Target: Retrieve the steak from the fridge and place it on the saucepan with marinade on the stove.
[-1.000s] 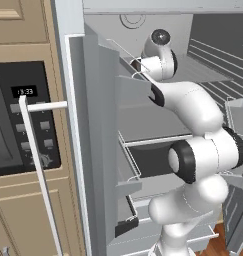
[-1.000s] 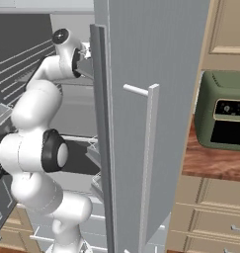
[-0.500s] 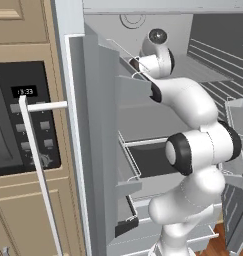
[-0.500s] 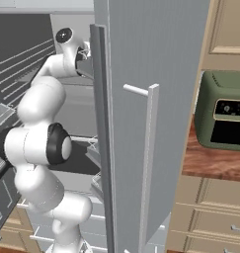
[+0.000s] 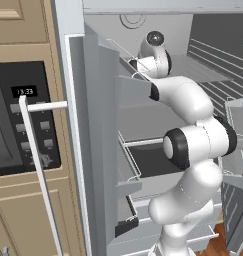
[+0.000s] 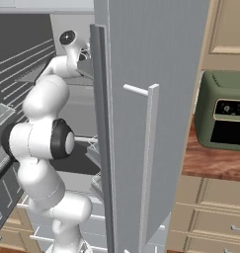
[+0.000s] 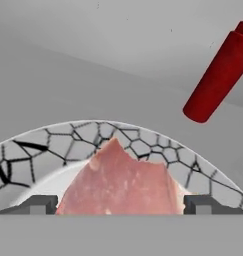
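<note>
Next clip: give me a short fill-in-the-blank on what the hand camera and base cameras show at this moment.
1. The steak lies on a round ____ with a cracked grey pattern.
2. The bottle on the shelf is ____ in colour.
3. The gripper has its fingertips ____, one at each side of the steak.
4. The fridge doors stand ____.

Missing words: plate; red; open; open

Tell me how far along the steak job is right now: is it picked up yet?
Done: the fridge stands open and the arm reaches inside. In hand: the end effector is open, one fingertip on each side of the steak, which lies on a white plate beside a red bottle; no grip yet. Left: close on the steak, lift it out, carry it to the saucepan on the stove.
</note>
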You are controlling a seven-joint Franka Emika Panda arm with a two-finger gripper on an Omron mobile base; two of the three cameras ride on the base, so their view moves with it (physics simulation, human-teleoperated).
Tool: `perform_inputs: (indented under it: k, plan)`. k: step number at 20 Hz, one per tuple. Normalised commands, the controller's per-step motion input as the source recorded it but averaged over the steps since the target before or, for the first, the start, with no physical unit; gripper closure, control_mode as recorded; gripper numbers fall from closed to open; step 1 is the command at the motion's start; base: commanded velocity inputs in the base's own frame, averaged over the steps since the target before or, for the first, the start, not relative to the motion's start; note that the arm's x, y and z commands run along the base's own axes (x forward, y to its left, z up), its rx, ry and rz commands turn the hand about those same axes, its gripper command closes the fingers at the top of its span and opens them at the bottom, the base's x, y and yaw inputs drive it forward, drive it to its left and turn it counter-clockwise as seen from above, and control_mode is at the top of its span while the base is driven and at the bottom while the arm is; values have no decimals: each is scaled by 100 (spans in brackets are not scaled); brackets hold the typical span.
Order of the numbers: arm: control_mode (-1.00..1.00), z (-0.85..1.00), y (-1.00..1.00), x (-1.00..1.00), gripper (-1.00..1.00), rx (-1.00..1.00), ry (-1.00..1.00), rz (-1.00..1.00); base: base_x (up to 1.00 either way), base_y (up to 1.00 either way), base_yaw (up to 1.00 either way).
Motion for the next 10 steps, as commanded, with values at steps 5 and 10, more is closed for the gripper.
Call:
perform_inputs:
  k: [5, 10]
  plan:
    - [-100, -10, 0, 26, -100, 0, 0, 0, 0, 0, 0]
    - [-100, -9, 0, 25, -100, 0, 0, 0, 0, 0, 0]
